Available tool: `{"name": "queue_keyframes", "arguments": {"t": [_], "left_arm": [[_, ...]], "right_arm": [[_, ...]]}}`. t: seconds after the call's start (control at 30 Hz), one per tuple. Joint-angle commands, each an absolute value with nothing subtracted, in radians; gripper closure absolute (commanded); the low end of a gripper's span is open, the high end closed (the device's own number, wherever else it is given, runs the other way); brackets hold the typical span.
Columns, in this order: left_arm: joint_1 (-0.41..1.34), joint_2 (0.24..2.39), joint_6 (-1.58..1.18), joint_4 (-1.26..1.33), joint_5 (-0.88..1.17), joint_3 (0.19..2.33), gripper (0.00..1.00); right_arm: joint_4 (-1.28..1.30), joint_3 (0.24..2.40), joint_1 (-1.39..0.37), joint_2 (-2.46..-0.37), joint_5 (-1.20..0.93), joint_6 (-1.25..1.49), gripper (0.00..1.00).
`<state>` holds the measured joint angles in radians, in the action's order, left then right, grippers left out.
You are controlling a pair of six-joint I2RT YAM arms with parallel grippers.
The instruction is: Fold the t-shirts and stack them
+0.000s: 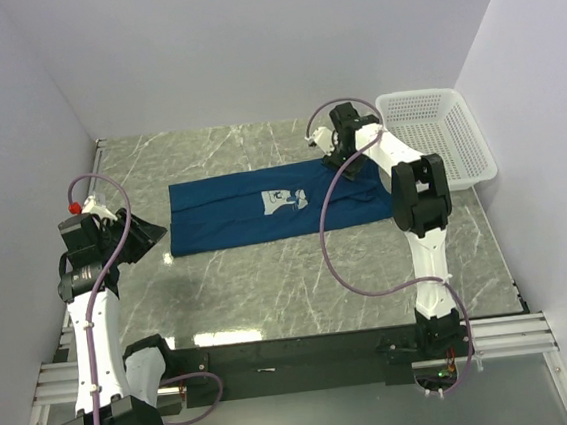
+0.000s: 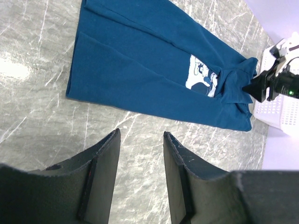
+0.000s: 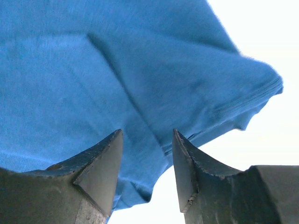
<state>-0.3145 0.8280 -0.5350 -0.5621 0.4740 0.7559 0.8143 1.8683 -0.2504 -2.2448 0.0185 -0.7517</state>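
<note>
A dark blue t-shirt [image 1: 253, 210] with a white print [image 1: 280, 201] lies stretched flat across the middle of the marble table. My right gripper [image 1: 350, 171] hangs over its right end, where the cloth is bunched. In the right wrist view that gripper [image 3: 147, 133] stands open, and a raised fold of the t-shirt [image 3: 117, 70] fills the view just past the fingertips. My left gripper [image 1: 153, 235] is off the shirt's left end, apart from it. It is open [image 2: 140, 133] over bare marble, with the t-shirt [image 2: 140, 70] lying beyond it.
A white mesh basket [image 1: 437, 132] stands at the back right corner, close to the right arm; the left wrist view shows the same basket [image 2: 275, 112]. White walls close in the table on three sides. Purple cables loop from both arms.
</note>
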Motion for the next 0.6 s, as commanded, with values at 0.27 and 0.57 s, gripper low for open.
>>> {"name": "queue_keyframes", "arguments": {"t": [0.27, 0.57], "left_arm": [[-0.318, 0.827, -0.518, -0.545, 0.483, 0.750, 0.53], [-0.318, 0.830, -0.520, -0.543, 0.480, 0.749, 0.53]], "right_arm": [[0.902, 1.996, -0.210, -2.342, -0.070, -0.744, 0.47], [0.920, 1.987, -0.198, -2.346, -0.115, -0.762, 0.63]]}}
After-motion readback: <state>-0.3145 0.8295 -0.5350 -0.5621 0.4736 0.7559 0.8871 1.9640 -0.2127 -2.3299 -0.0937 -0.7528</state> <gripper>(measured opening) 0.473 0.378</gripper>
